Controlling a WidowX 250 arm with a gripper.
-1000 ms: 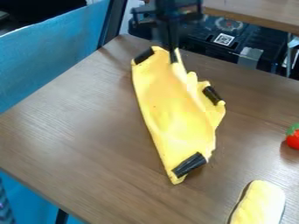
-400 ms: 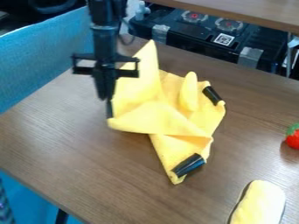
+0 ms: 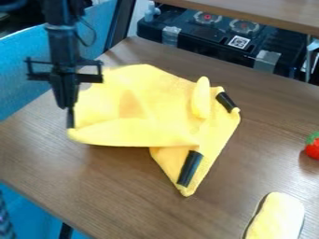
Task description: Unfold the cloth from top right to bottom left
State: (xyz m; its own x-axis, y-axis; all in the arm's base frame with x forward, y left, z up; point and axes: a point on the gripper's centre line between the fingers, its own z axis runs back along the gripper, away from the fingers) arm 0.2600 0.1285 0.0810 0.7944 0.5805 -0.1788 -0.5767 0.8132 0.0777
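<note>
The gripper hangs over the left part of the table, shut on the left corner of the yellow cloth. From there the cloth spreads to the right in a wide, raised fold, its left part held up a little. A narrow fold stands up near its upper right. One black patch lies at the cloth's right corner and another near its bottom tip, which points to the front of the table.
The brown table has its left edge beside the arm. A yellow oblong object lies at the lower right, and a red toy with a green top at the right edge. Black equipment stands behind the table.
The gripper has moved from the cloth's top down and to the left with a corner in it. The cloth has opened out leftward, and the bottom patch has turned more upright.
</note>
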